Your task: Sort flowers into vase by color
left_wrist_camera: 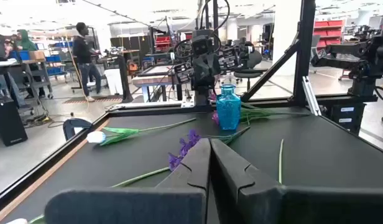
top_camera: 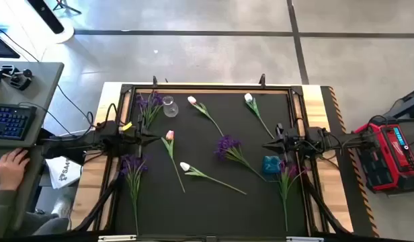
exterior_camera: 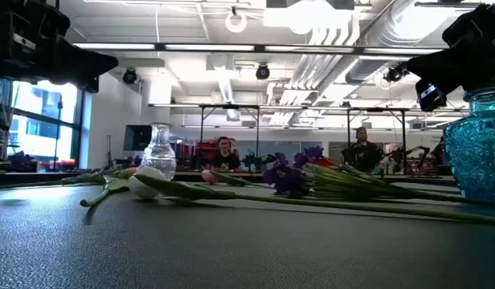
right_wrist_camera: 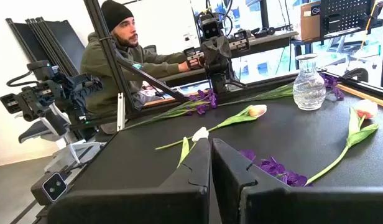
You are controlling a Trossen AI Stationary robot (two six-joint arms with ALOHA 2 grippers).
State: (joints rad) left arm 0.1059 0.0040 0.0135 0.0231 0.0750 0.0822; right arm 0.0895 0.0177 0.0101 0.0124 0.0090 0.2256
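Observation:
Long-stemmed flowers lie scattered flat on the black mat [top_camera: 214, 202]. The purple sprays are at the far left [top_camera: 150, 103], near left [top_camera: 133, 165], centre [top_camera: 227, 146] and right [top_camera: 286, 171]. A pink tulip [top_camera: 169, 135], a white tulip [top_camera: 185, 166] and two more tulips [top_camera: 191, 100] [top_camera: 248, 97] lie between them. A clear glass vase [top_camera: 169, 106] stands at the far left, and a blue glass vase [top_camera: 271, 163] stands at the right. My left gripper [top_camera: 155, 138] hovers shut at the left, pointing right. My right gripper [top_camera: 266, 144] hovers shut beside the blue vase, pointing left.
A black frame with wooden borders [top_camera: 103, 134] runs around the mat. A person sits at a desk left of the table, one hand [top_camera: 12, 168] near a keyboard [top_camera: 11, 121]. A red device [top_camera: 388, 151] stands to the right. Bare mat lies along the near edge.

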